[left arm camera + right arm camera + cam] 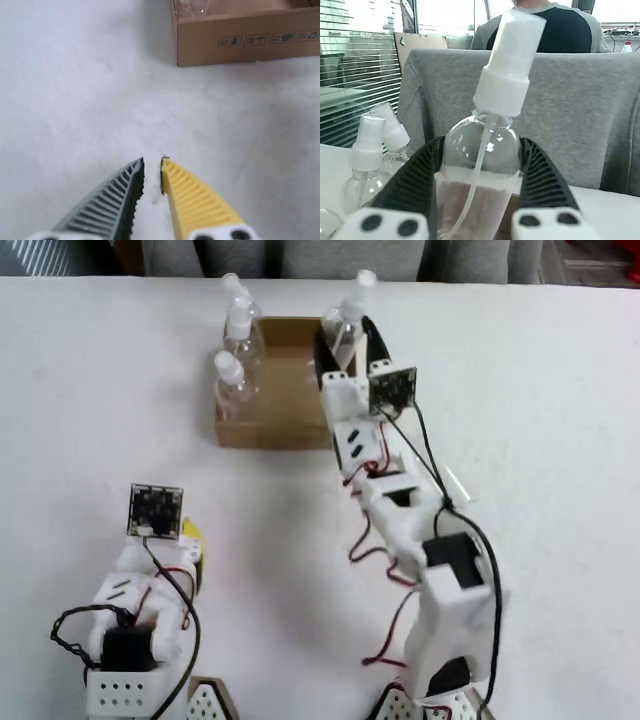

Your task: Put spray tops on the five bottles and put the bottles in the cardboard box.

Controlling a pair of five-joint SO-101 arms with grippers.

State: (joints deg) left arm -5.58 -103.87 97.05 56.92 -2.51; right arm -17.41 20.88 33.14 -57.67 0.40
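Observation:
The cardboard box point(275, 415) stands at the far middle of the table. Three clear bottles with white spray tops point(240, 325) stand along its left side, and two of them point(367, 150) show beside the held one in the right wrist view. My right gripper point(345, 335) point(481, 150) is at the box's right end, shut on a fourth clear bottle point(480, 165) that is upright with its spray top point(510, 65) point(362, 282) on. My left gripper point(152, 165) point(190, 540) hovers low over bare table near the front left, shut and holding nothing, with the box point(240, 40) ahead of it.
The white table point(530, 390) has free room on both sides of the box and between the arms. A grey chair back point(580, 115) stands beyond the far edge. Red and black cables point(375, 540) hang along the right arm.

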